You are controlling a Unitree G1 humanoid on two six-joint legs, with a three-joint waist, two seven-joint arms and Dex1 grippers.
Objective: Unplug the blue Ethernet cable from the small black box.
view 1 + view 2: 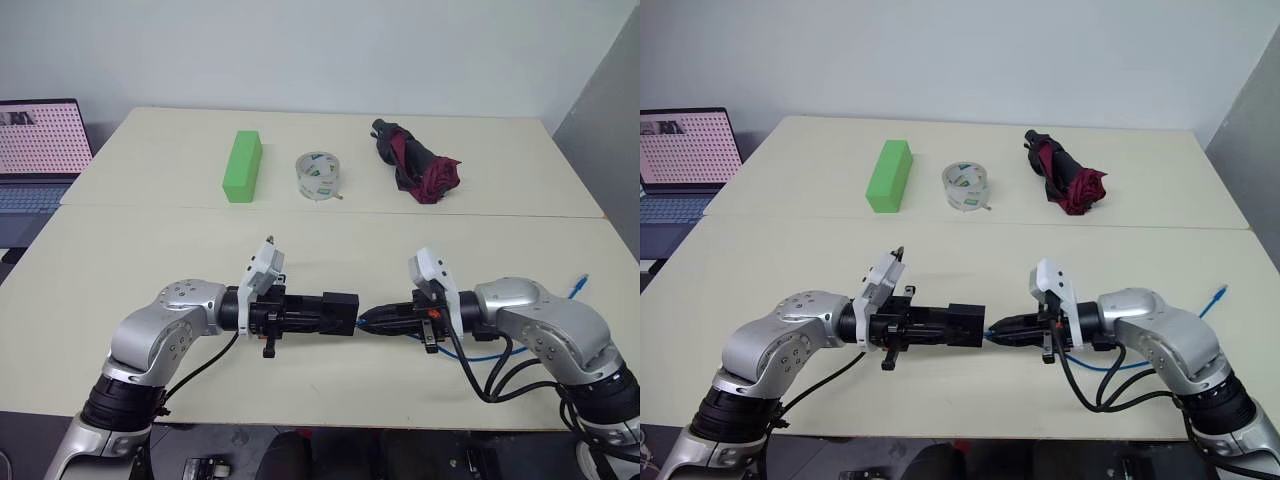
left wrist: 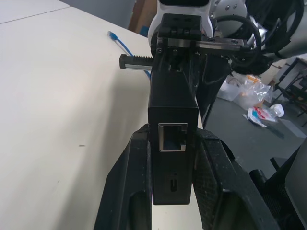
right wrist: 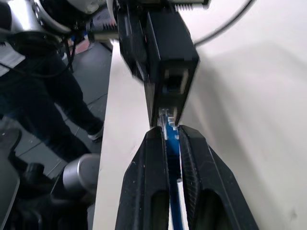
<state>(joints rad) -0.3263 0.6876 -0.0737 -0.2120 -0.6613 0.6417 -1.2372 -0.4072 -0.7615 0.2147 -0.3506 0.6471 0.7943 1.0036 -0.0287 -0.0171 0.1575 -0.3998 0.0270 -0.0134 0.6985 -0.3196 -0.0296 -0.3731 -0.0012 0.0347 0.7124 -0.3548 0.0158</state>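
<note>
While the left claw (image 1: 318, 313) holds the small black box (image 1: 338, 311) above the counter (image 1: 150, 260) and the right claw (image 3: 171, 139) is closed on the blue Ethernet cable (image 3: 169, 128) at its plug, the pull-out step is in hand, and the next move probably needs a straight pull apart.

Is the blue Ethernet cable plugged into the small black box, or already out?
Cannot tell for sure: the blue Ethernet cable's plug tip meets the small black box's lower edge, seemingly partly inside.

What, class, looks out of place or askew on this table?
Little stands out. The blue Ethernet cable trails loosely, its free plug near the table's right edge. A folded umbrella lies rumpled at the back.
</note>
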